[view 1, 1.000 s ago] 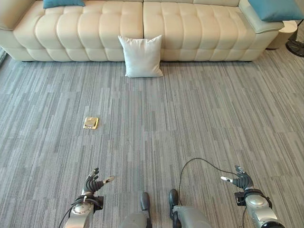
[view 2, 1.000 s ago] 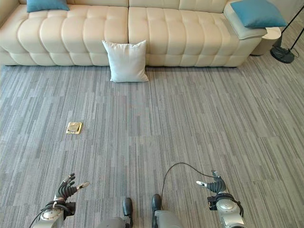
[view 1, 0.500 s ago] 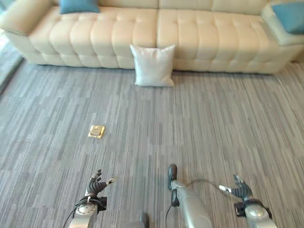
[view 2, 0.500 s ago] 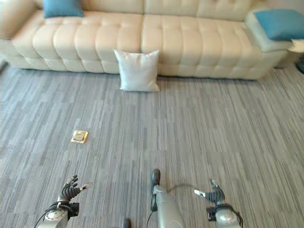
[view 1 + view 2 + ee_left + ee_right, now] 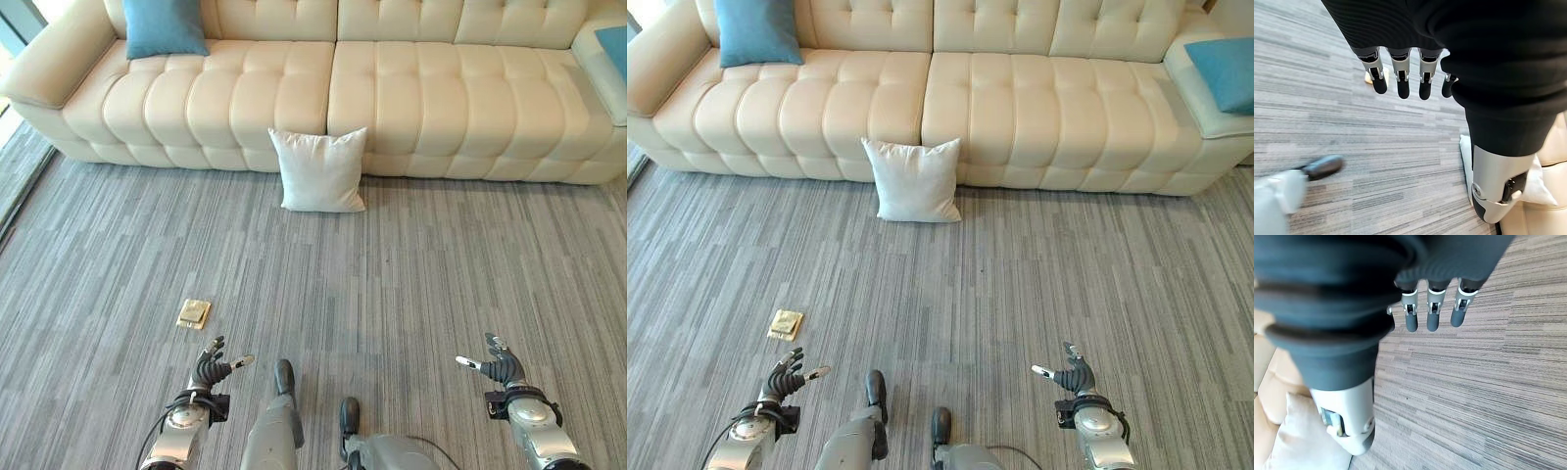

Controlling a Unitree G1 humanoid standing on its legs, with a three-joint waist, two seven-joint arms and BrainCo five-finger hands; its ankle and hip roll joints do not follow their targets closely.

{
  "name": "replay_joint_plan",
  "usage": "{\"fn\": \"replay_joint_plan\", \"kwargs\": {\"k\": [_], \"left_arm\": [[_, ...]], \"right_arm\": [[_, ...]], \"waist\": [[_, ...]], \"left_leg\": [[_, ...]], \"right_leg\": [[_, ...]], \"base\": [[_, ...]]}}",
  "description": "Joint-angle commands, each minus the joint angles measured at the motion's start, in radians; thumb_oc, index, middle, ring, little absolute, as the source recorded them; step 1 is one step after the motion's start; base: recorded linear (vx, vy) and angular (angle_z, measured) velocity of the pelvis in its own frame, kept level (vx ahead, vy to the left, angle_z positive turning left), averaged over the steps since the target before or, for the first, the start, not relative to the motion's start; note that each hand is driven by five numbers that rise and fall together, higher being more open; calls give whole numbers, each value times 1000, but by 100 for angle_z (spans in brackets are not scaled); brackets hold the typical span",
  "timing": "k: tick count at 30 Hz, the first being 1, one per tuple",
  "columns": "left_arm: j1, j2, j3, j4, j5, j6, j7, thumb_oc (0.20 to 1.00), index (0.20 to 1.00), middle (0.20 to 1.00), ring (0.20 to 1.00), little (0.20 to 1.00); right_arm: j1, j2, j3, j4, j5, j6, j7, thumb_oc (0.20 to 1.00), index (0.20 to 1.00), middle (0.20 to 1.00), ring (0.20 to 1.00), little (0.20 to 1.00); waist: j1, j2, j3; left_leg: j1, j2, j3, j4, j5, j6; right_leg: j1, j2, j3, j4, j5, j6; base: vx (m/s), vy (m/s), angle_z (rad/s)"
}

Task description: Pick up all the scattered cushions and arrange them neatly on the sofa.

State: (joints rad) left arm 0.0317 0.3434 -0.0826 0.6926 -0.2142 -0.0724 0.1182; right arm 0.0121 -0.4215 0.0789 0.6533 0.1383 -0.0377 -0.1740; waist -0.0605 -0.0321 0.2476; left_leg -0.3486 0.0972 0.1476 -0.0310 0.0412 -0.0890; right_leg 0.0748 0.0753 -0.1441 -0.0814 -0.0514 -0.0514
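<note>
A white cushion point(image 5: 319, 171) stands on the grey carpet, leaning against the front of the cream sofa point(image 5: 441, 98) near its middle. One teal cushion point(image 5: 164, 26) rests on the sofa's left seat by the armrest. Another teal cushion point(image 5: 1227, 70) lies on the sofa's right end. My left hand point(image 5: 209, 372) hangs low at the lower left, open and holding nothing. My right hand point(image 5: 500, 367) is at the lower right, also open and holding nothing. Both are far from the white cushion point(image 5: 1298, 435), which shows past the right thumb in the right wrist view.
A small brass floor plate point(image 5: 193, 313) sits in the carpet just ahead of my left hand. Wide grey carpet lies between me and the sofa. The sofa's left armrest point(image 5: 54, 64) rises at the far left.
The whole picture has shifted: the sofa and white cushion now sit lower and larger, so the camera has moved toward them. Both hands keep the same open pose.
</note>
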Motion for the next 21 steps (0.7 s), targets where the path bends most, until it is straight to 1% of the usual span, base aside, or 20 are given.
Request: {"fn": "replay_joint_plan", "kwargs": {"k": [1, 2, 3, 4, 5, 6, 7, 8, 9, 10, 11, 12, 13, 14, 15, 16, 17, 18, 19, 21], "left_arm": [[34, 45, -3, -50, 34, -15, 13, 1000, 1000, 1000, 1000, 1000], [34, 45, -4, -50, 34, -15, 13, 1000, 1000, 1000, 1000, 1000], [57, 49, 3, -55, 48, -4, -3, 1000, 1000, 1000, 1000, 1000], [57, 49, 3, -55, 48, -4, -3, 1000, 1000, 1000, 1000, 1000], [55, 53, 4, -50, 54, -7, -2, 1000, 1000, 1000, 1000, 1000], [40, 70, 3, -46, 55, -2, -5, 1000, 1000, 1000, 1000, 1000], [40, 70, 3, -46, 55, -2, -5, 1000, 1000, 1000, 1000, 1000], [34, 81, 6, -53, 50, -3, 0, 1000, 1000, 1000, 1000, 1000], [26, 84, 1, -57, 49, -3, 6, 1000, 1000, 1000, 1000, 1000], [8, 86, -4, -48, 43, 0, 17, 1000, 1000, 1000, 1000, 1000], [8, 86, -4, -48, 43, 0, 17, 1000, 1000, 1000, 1000, 1000], [11, 79, -2, -49, 33, -3, 14, 1000, 1000, 1000, 1000, 1000], [11, 78, -2, -49, 33, -3, 14, 1000, 1000, 1000, 1000, 1000], [8, 74, -2, -46, 28, -2, 16, 1000, 1000, 1000, 1000, 1000], [8, 74, -2, -46, 28, -2, 16, 1000, 1000, 1000, 1000, 1000], [7, 73, 3, -37, 27, -3, 21, 1000, 1000, 1000, 1000, 1000], [7, 73, 3, -37, 27, -3, 21, 1000, 1000, 1000, 1000, 1000], [5, 58, 7, -23, 37, -3, 20, 1000, 1000, 1000, 1000, 1000], [5, 57, 7, -23, 37, -3, 20, 1000, 1000, 1000, 1000, 1000], [8, 54, 15, -23, 46, -3, 18, 1000, 1000, 1000, 1000, 1000]], "right_arm": [[13, -37, -36, -49, -12, -22, -16, 1000, 1000, 1000, 1000, 1000], [13, -38, -36, -49, -12, -22, -16, 1000, 1000, 1000, 1000, 1000], [34, -18, -40, -58, -30, -15, 7, 1000, 1000, 1000, 1000, 1000], [34, -19, -40, -58, -30, -14, 7, 1000, 1000, 1000, 1000, 1000], [35, -10, -37, -57, -31, -20, 14, 1000, 1000, 1000, 1000, 1000], [29, 17, -18, -57, -40, -17, 25, 1000, 1000, 1000, 1000, 1000], [28, 17, -18, -57, -41, -17, 25, 1000, 1000, 1000, 1000, 1000], [14, 22, -5, -66, -40, -18, 23, 1000, 1000, 1000, 1000, 1000], [1, 28, 9, -76, -42, -20, 20, 1000, 1000, 1000, 1000, 1000], [-27, 32, 33, -83, -50, -17, 23, 1000, 1000, 1000, 1000, 1000], [-28, 32, 33, -83, -50, -17, 23, 1000, 1000, 1000, 1000, 1000], [-32, 26, 36, -90, -46, -17, 26, 1000, 1000, 1000, 1000, 1000], [-32, 26, 36, -90, -46, -17, 26, 1000, 1000, 1000, 1000, 1000], [-36, 22, 37, -94, -40, -14, 27, 1000, 1000, 1000, 1000, 1000], [-36, 22, 37, -94, -40, -14, 27, 1000, 1000, 1000, 1000, 1000], [-40, 20, 39, -91, -39, -13, 28, 1000, 1000, 1000, 1000, 1000], [-40, 20, 39, -91, -39, -13, 28, 1000, 1000, 1000, 1000, 1000], [-42, 14, 47, -86, -43, -8, 30, 1000, 1000, 1000, 1000, 1000], [-42, 14, 47, -86, -43, -9, 30, 1000, 1000, 1000, 1000, 1000], [-34, 10, 42, -81, -49, -5, 32, 1000, 1000, 1000, 1000, 1000]], "waist": [[56, -22, -19], [57, -20, -20], [65, -28, -45], [66, -25, -47], [69, -44, -55], [72, -81, -55], [74, -79, -57], [74, -85, -45], [75, -80, -33], [61, -60, -4], [61, -62, -2], [39, -48, 10], [38, -48, 12], [18, -45, 21], [18, -45, 23], [9, -45, 28], [9, -45, 29], [-10, -45, 26], [-10, -43, 27], [-17, -38, 16]], "left_leg": [[-34, 3, 12, 41, 78, -4], [-37, 6, 11, 42, 78, -5], [-29, 3, 4, 124, 105, 8], [-33, 6, 3, 125, 106, 8], [-37, -11, 6, 176, 84, 19], [18, -39, 25, 198, 13, 63], [15, -36, 27, 197, 15, 63], [46, -44, 36, 197, -15, 84], [80, -45, 48, 198, -42, 101], [173, -41, 52, 170, -76, 118], [175, -42, 52, 170, -76, 118], [239, -56, 42, 146, -99, 123], [242, -57, 41, 146, -100, 123], [290, -75, 32, 132, -128, 124], [291, -75, 31, 132, -128, 124], [336, -86, 32, 116, -155, 121], [337, -86, 32, 116, -155, 121], [395, -107, 20, 106, -194, 113], [396, -106, 19, 107, -195, 113], [447, -111, 6, 99, -237, 100]], "right_leg": [[54, -105, 108, 147, -153, 118], [51, -102, 109, 146, -151, 117], [103, -127, 132, 179, -177, 129], [100, -124, 133, 179, -175, 128], [105, -153, 141, 211, -148, 145], [14, -208, 153, 436, 48, 183], [10, -205, 155, 435, 51, 183], [-33, -226, 152, 531, 124, 187], [-76, -245, 134, 588, 154, 186], [-198, -236, 103, 653, 124, 156], [-197, -237, 104, 655, 123, 156], [-267, -197, 77, 603, 59, 151], [-264, -198, 76, 603, 58, 151], [-304, -178, 50, 515, 28, 158], [-302, -178, 50, 515, 27, 158], [-338, -169, 11, 434, 24, 162], [-338, -169, 11, 433, 24, 162], [-369, -157, -22, 261, 48, 181], [-367, -156, -22, 259, 49, 180], [-390, -155, -45, 195, 67, 201]], "base": [[391, 140, -26], [767, 325, -58], [565, 246, -63], [789, 357, -66], [573, 334, -24], [574, 335, -25], [479, 317, -30], [237, 177, -44], [503, 343, -32], [379, 250, -11], [562, 252, -18], [300, 85, -11], [554, 138, -6], [256, 53, 20], [442, 74, 33], [188, 21, 40], [605, 23, 59], [420, 2, 44], [586, -18, 25], [434, -71, -8]]}}
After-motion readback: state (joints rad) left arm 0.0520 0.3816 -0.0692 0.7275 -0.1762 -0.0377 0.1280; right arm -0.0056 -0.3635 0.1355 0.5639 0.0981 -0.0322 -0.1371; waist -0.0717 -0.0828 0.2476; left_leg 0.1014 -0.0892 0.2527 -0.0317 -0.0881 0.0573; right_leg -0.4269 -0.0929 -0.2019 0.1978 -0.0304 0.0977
